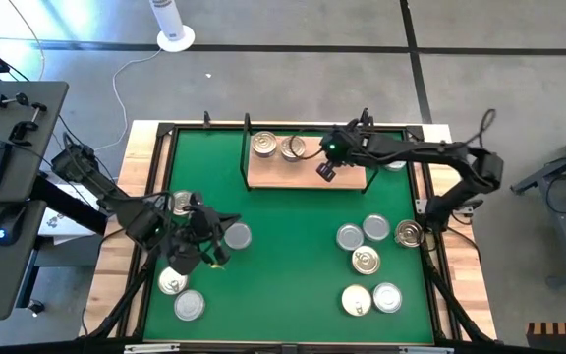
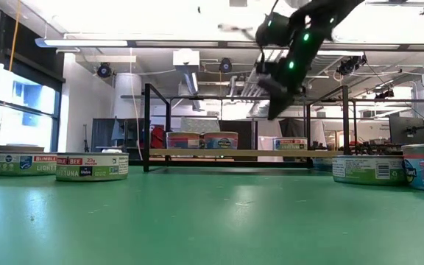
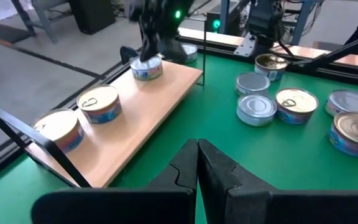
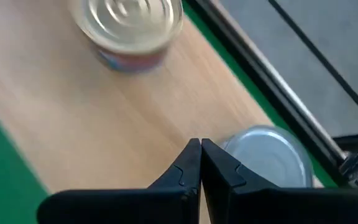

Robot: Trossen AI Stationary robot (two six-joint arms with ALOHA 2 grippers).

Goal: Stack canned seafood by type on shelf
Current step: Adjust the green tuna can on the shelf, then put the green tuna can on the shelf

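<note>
The shelf is a tan board at the far middle of the green mat. Two gold-lidded cans stand on it, and a silver-lidded can stands on it beside them. My right gripper hangs shut a little above the board, over that silver can, and holds nothing. It also shows raised clear of the shelf in the low view. My left gripper is shut and holds nothing above the mat's near left. Loose cans stand around it.
Several loose cans stand in a cluster on the mat's right half, and more stand at the near left. Another can stands just past the shelf's right end. Black uprights rise at the shelf's ends. A black frame borders the mat.
</note>
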